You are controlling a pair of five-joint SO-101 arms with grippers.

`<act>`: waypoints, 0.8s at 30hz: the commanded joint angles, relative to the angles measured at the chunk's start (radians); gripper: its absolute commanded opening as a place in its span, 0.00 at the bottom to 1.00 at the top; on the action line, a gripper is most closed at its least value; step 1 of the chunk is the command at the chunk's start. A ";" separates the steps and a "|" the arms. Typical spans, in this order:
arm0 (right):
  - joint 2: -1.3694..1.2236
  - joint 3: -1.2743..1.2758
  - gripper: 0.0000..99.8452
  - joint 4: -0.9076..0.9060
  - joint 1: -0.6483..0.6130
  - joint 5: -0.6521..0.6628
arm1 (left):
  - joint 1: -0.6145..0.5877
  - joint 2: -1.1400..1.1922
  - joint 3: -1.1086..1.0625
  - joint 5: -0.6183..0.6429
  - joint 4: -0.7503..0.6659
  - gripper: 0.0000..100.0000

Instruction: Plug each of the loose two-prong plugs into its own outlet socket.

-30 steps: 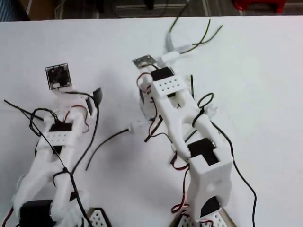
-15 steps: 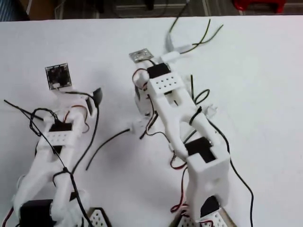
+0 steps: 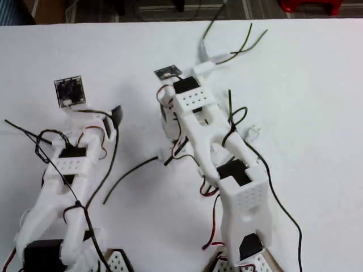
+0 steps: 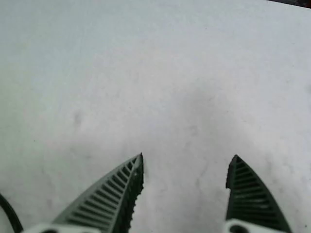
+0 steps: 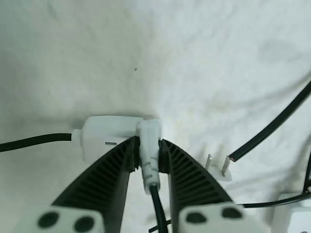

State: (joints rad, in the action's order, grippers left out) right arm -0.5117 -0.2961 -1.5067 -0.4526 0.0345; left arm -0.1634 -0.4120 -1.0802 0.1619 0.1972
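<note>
The right gripper [image 5: 148, 145] is clamped on a white plug [image 5: 148, 160], which lies lengthwise between the jaws with its black cord running back beneath them. The plug's tip touches a white block [image 5: 104, 137] set crosswise just ahead of the jaw tips. A second plug [image 5: 217, 167], two prongs showing, lies just beside one jaw. The left gripper [image 4: 187, 162] is wide open and holds nothing, with bare table [image 4: 146, 73] between its jaws.
</note>
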 commanded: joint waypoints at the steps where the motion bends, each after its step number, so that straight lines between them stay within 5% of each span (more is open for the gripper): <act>1: 0.018 -0.061 0.02 -0.022 -0.008 -0.009 | 0.012 -0.001 0.048 -0.002 -0.021 0.27; 24: 0.120 -0.123 0.02 -0.170 -0.002 0.055 | 0.010 0.001 0.049 -0.002 -0.023 0.27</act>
State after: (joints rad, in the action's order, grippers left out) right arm -0.4227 -0.3943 -1.6571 -0.4526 0.0744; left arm -0.1634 -0.4120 -1.0802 0.1619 0.1972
